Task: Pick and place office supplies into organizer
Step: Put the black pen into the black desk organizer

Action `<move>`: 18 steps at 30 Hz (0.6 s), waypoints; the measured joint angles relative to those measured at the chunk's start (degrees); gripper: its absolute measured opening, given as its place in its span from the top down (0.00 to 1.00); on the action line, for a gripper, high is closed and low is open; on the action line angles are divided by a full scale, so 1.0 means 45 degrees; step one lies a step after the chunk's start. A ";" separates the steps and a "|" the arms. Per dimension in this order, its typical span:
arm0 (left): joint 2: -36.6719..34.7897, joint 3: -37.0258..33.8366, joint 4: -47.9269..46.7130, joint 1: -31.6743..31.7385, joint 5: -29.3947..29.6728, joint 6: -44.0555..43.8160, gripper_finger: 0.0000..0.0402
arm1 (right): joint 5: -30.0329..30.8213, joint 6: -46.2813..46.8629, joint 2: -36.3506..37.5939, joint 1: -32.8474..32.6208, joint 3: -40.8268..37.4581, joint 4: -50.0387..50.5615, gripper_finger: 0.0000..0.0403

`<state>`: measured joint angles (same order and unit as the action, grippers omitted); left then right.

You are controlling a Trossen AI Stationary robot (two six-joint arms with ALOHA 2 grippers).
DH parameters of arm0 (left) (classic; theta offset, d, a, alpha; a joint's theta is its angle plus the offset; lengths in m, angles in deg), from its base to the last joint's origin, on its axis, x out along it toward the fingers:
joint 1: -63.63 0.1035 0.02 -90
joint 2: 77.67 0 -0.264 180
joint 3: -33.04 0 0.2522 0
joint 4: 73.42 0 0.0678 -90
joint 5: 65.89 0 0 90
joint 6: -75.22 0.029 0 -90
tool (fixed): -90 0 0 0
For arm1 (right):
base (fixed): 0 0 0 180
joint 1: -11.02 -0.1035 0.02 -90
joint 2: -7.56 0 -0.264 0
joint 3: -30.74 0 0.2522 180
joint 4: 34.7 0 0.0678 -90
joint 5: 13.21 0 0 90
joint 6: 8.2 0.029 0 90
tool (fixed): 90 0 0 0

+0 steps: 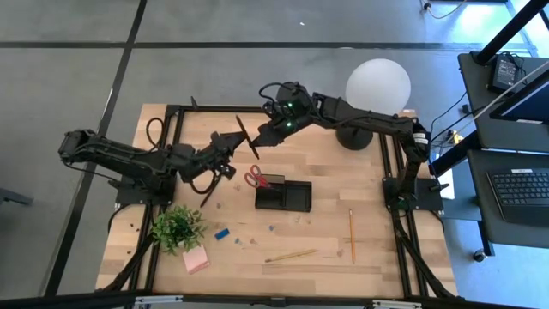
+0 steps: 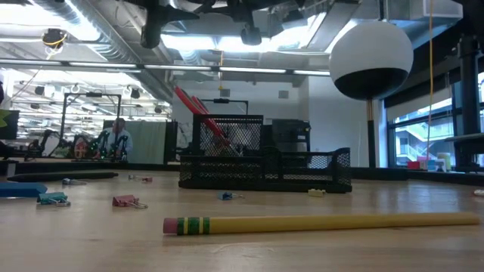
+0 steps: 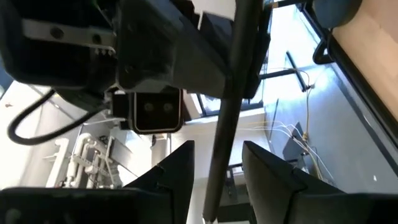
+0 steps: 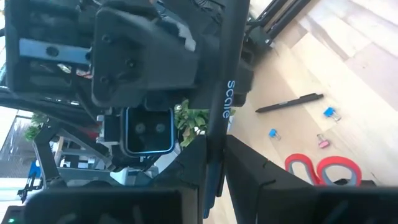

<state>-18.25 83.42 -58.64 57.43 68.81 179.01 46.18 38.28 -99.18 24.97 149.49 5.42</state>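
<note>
done: red-handled scissors (image 1: 256, 178) stand in the organizer (image 1: 296, 196), handles sticking out at its left end; nothing else visibly in it
organizer spot: middle of the tabletop (image 1: 377, 249)
in hand: dark pen (image 1: 247, 137) held in the air between both arms, above the far half of the tabletop
right gripper (image 1: 262, 136): fingers clamped shut on the pen
left gripper (image 1: 233, 140): fingers apart either side of the pen; contact unclear, looks like a handover
left to do: two pencils (image 1: 291, 255) near the front edge and toward the right edge; pink sticky-note pad (image 1: 196, 260) at the front-left corner; blue eraser (image 1: 222, 233); dark pen (image 4: 290, 102); small clips (image 2: 129, 201) scattered in front of the organizer
progress: early, most items loose
writing: "scale" printed on the pen, seen from the right wrist; no other readable text
</note>
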 joint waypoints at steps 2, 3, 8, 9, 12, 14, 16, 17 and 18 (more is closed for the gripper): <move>0.0000 0.0000 0.0002 0.0041 -0.0178 -0.0007 0.68 | 0.0000 0.0000 0.0000 -0.0054 0.0000 -0.0008 0.87; 0.0000 0.0000 0.0000 0.0066 -0.0293 -0.0008 0.68 | -0.0003 0.0000 0.0000 -0.0061 0.0000 -0.0009 0.87; 0.0000 0.0000 0.0000 0.0075 -0.0753 -0.0010 0.68 | -0.0015 -0.0010 0.0000 -0.0061 0.0000 -0.0006 0.87; 0.0000 0.0000 0.0000 0.0075 -0.0796 -0.0015 0.68 | -0.0015 -0.0010 0.0000 -0.0061 0.0000 -0.0007 0.87; 0.0000 0.0000 0.0000 0.0075 -0.0827 -0.0015 0.68 | -0.0015 -0.0019 0.0000 -0.0061 0.0000 -0.0004 0.87; 0.0000 0.0000 0.0000 0.0075 -0.0827 -0.0019 0.70 | -0.0015 -0.0029 0.0000 -0.0061 0.0000 -0.0004 0.87; 0.0000 0.0000 0.0000 0.0075 -0.0825 -0.0021 0.73 | -0.0015 -0.0037 0.0000 -0.0061 0.0000 -0.0004 0.87; 0.0000 0.0000 -0.0001 0.0075 -0.0822 -0.0032 0.75 | -0.0015 -0.0042 0.0000 -0.0061 0.0000 -0.0004 0.87; 0.0000 0.0000 0.0000 0.0075 -0.0825 -0.0112 0.77 | -0.0015 -0.0044 0.0000 -0.0061 0.0000 -0.0004 0.87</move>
<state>-18.25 83.42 -58.64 57.76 65.10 178.50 46.11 38.08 -99.18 24.69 149.49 5.41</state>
